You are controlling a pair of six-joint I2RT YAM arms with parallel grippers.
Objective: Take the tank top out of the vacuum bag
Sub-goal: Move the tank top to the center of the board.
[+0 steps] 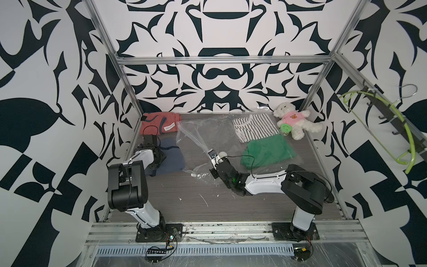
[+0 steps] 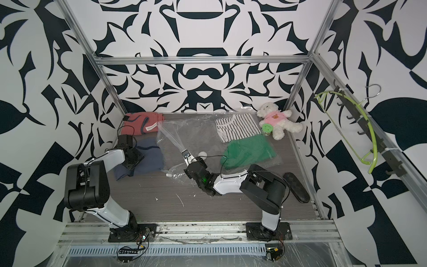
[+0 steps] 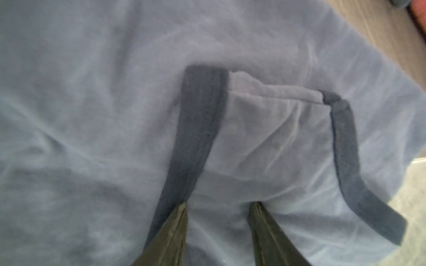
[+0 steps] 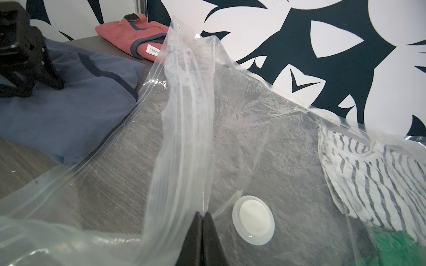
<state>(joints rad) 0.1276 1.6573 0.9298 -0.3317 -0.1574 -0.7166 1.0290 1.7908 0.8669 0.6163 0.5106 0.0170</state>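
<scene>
The right claw (image 4: 202,214) is clamping, fingers pressed together, on the upper lip of the vacuum bag (image 1: 208,133). It is holding that lip up as a pleated ridge of clear, crinkly film, which is running straight away from the fingertips to the bag's far corner. The bag is lying with its long axis crosswise to this ridge, its open mouth facing the left claw (image 3: 219,207). The round white valve disc (image 4: 253,220) is sitting just beside the right claw's tips. Past it, under the film, a striped garment (image 1: 254,127) and a green knit one (image 1: 265,150) are lying flat.

The tank top (image 1: 174,159), soft slate-blue cloth edged in darker ribbed trim, is lying outside the bag, directly under the left claw. That claw's fingers are standing apart with their tips down on the cloth. The tank top's long axis is running alongside the bag's mouth.
</scene>
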